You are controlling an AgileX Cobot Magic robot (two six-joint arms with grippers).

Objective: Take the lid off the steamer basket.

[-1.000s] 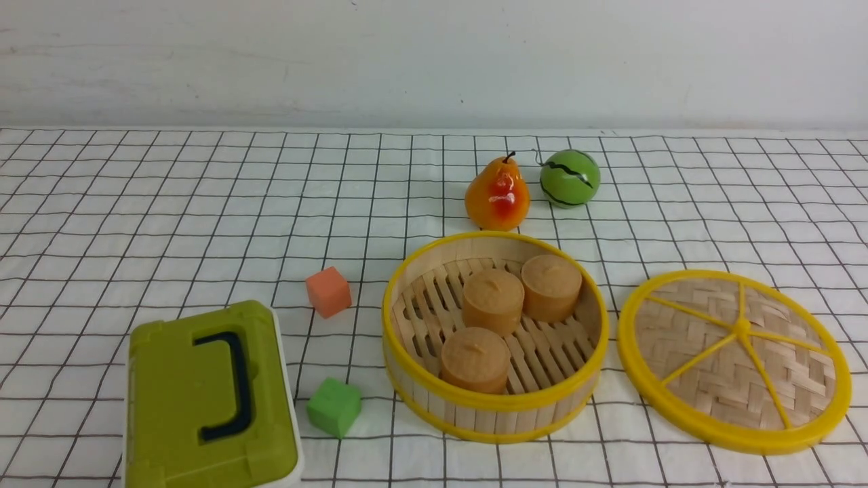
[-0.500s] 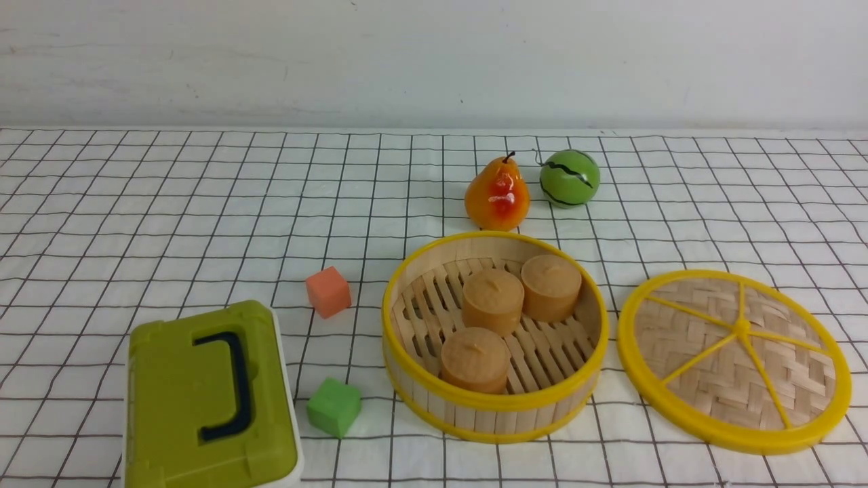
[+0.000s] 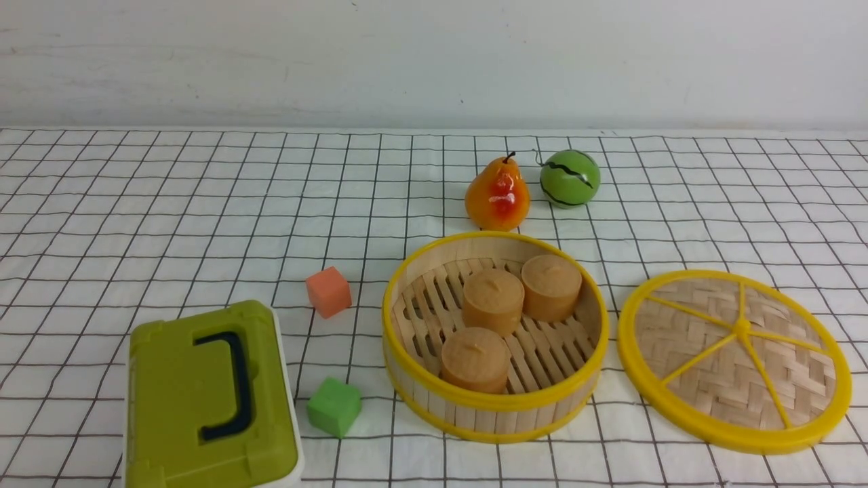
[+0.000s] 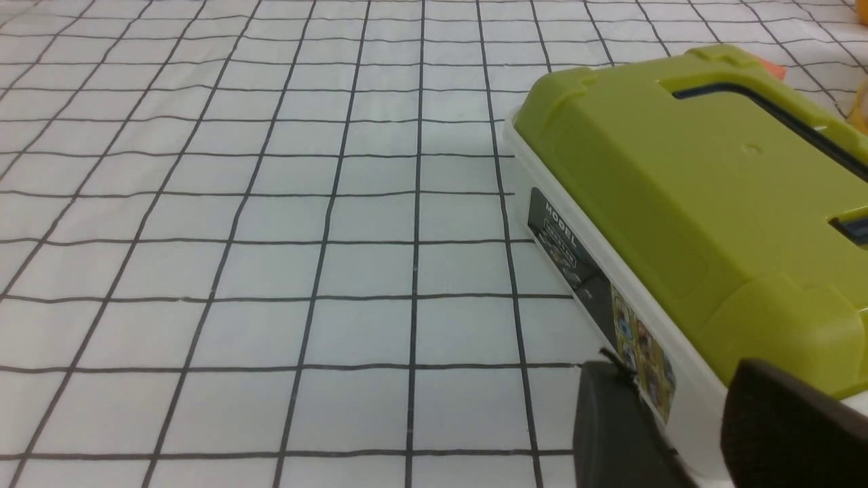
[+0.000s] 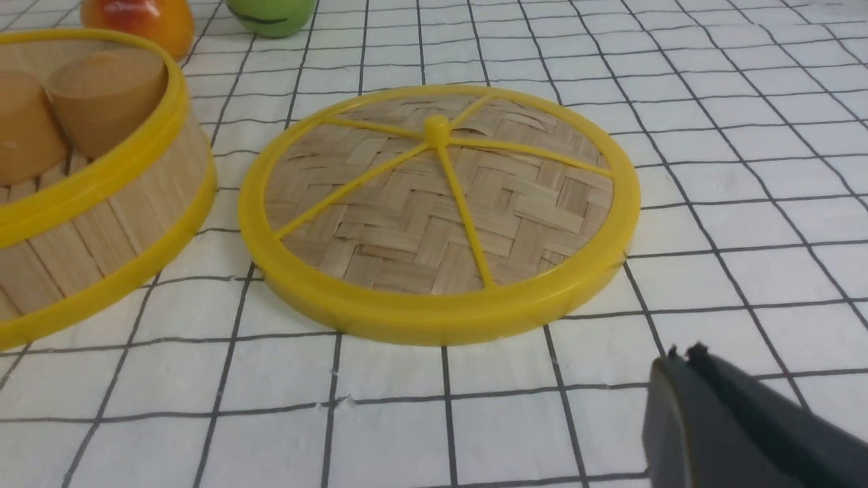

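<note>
On my right wrist view the right pincer (image 5: pixel 685 359) sits low over the worktop (image 5: pixel 746 135), its two dark fingertips pressed together with nothing between them: clenched and empty. It hangs near the lid (image 5: pixel 439 203) but apart from it, bare grid cloth between the tips and the yellow rim.

On my left wrist view the left pincer (image 4: pixel 678 407) shows two dark fingers (image 4: pixel 610 420) with a clear gap between them, so I read it as released. It hovers just beside the white side wall of the olive-green box (image 4: pixel 678 196); I cannot tell whether it touches the box. Neither arm reaches into the front view.

The lid (image 3: pixel 734 360) lies flat on the worktop, to the right of the steamer basket (image 3: pixel 495 407) and just beside it, a narrow strip of cloth between them. Its woven bamboo face is up, with five yellow spokes running from the hub to the yellow rim.

The steamer basket stands open, with three tan cylinders (image 3: pixel 493 300) on its slatted floor. Behind it are a pear (image 3: pixel 497 194) and a green ball (image 3: pixel 569 177); left of it, an orange cube (image 3: pixel 328 291) and a green cube (image 3: pixel 333 406).
</note>
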